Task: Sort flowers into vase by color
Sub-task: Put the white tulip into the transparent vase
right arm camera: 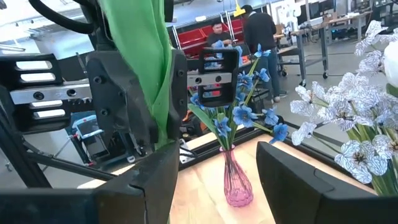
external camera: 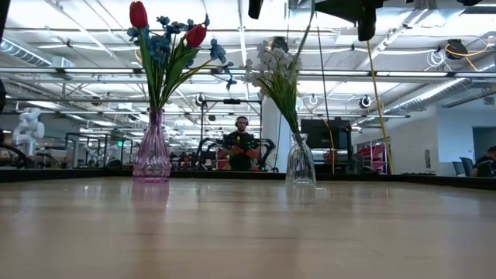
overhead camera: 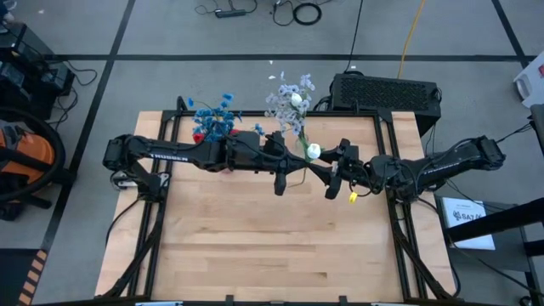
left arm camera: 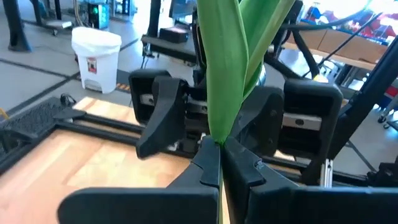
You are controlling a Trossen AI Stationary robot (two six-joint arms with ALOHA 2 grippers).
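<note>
A white tulip bud on a green stem with long leaves hangs in the air between my two grippers, high above the table. My left gripper is shut on it. My right gripper faces it from the table's right, open, with the leaves beside one finger. A pink vase near the far edge holds blue clusters and red tulips. A clear vase to its right holds pale lavender-white sprays. My left gripper pinches the tulip between its two fingertips, at the base of the leaves where they join the stem. The flower is lifted clear of the table, and its leaves stand out beyond the fingers. My right gripper: the leaves stand against one finger; I cannot tell whether they touch.
Both vases stand on their bases near the far edge of the wooden table. The near half of the tabletop is bare wood. A black box lies beyond the far right corner. People work in the room behind.
</note>
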